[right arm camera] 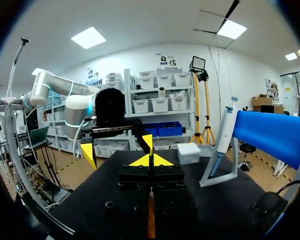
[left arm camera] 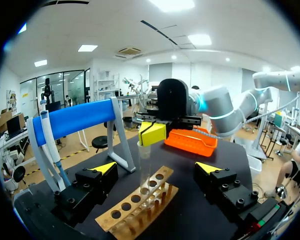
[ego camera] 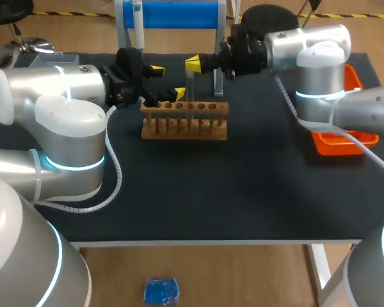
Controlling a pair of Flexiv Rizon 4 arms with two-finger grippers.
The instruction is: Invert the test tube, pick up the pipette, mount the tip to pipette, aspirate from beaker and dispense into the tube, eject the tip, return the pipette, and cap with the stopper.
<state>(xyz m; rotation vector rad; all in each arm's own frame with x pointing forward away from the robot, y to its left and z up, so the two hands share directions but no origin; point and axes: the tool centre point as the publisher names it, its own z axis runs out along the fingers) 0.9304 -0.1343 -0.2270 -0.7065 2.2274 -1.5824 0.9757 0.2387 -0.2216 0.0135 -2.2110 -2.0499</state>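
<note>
The right gripper is sitting in the upper middle of the head view, its yellow tips pinching the top of a clear test tube. The tube is standing upright, its lower end reaching the row of holes in the wooden rack; whether it is seated in a hole is unclear. The left gripper is hovering just left of the tube with its fingers spread wide, holding nothing. In the left wrist view the tube is standing between and ahead of those spread fingers. The pipette is hanging on its stand behind the rack. An orange tray is lying at the right of the black table.
</note>
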